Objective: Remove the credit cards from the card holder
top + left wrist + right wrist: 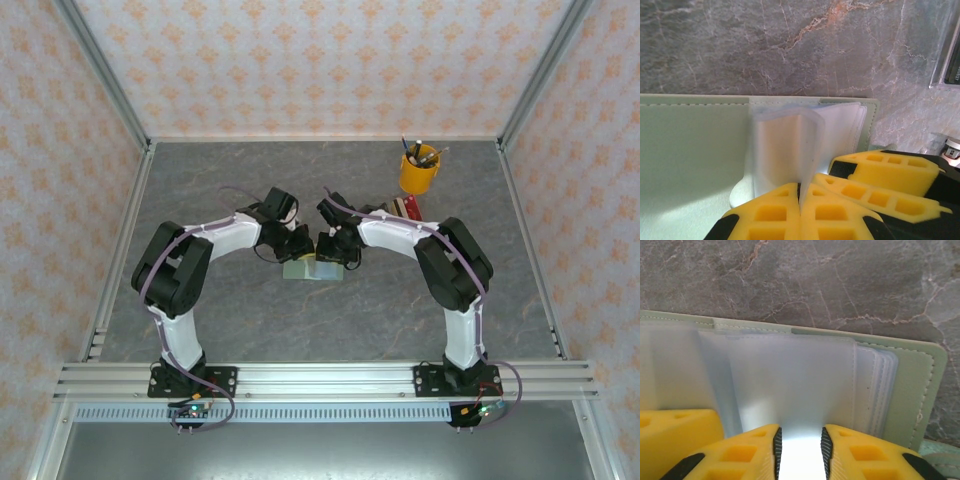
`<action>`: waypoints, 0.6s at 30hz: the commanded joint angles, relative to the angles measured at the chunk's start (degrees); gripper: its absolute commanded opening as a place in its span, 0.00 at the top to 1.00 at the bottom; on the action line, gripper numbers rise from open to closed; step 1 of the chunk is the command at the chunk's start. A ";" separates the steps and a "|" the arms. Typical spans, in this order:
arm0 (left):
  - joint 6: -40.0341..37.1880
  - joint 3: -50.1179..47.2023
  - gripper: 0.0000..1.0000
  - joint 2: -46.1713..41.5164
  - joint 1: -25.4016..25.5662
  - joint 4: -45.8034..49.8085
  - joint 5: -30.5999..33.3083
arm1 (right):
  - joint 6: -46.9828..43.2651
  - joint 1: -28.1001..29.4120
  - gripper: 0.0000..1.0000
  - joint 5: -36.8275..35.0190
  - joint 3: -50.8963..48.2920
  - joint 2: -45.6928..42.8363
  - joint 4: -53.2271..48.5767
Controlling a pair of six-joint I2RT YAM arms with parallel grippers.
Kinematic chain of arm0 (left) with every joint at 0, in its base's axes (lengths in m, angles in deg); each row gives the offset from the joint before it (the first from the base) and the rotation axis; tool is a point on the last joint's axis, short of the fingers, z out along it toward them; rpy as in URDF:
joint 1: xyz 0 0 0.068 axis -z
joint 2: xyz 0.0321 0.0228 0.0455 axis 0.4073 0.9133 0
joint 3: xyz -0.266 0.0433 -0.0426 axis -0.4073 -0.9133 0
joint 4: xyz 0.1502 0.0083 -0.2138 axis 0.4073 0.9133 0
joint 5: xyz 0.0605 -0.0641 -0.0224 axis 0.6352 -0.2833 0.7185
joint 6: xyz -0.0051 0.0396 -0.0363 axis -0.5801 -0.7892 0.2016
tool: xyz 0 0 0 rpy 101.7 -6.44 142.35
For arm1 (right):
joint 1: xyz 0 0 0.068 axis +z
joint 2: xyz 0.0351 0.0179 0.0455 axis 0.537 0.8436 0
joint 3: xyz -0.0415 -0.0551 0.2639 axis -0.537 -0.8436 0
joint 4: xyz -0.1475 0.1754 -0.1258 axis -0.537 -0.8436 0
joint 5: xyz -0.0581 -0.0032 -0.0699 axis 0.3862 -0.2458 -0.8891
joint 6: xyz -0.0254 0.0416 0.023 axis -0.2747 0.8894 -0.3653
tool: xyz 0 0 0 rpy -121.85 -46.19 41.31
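Observation:
The card holder [303, 270] lies open on the marble table, pale mint green [690, 150], with a fan of clear plastic sleeves [790, 375] standing up from its middle. My left gripper [801, 202] is shut on the edge of one clear sleeve [807, 145], which stands upright between its yellow fingers. My right gripper [800, 452] hangs open just over the flat sleeves, nothing between its fingers. The two grippers [300, 248] [335, 250] meet over the holder, almost touching. The sleeves look blank and the credit cards are hidden.
A yellow cup of pens [419, 172] stands at the back right, with a clear rack [406, 207] holding red and brown items just in front of it. That rack is well behind the holder and to its right. Patterned walls enclose the table.

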 commanded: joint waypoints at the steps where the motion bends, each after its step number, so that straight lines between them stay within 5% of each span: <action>1: 0.89 -0.91 1.00 1.32 0.34 -1.75 -1.54 | 0.13 0.22 0.70 -0.16 -1.76 2.01 0.17; 6: -0.56 0.39 0.97 -1.17 0.03 2.46 0.72 | 0.98 -0.31 0.69 1.32 -4.31 -4.28 4.68; 12: -1.15 0.10 0.66 -8.15 -2.83 7.55 3.90 | 1.19 -1.22 0.57 0.49 -7.63 -15.83 8.56; 18: -2.56 -0.71 0.47 -17.84 -7.55 13.60 8.68 | -0.93 -2.90 0.41 -8.15 -9.42 -26.64 8.36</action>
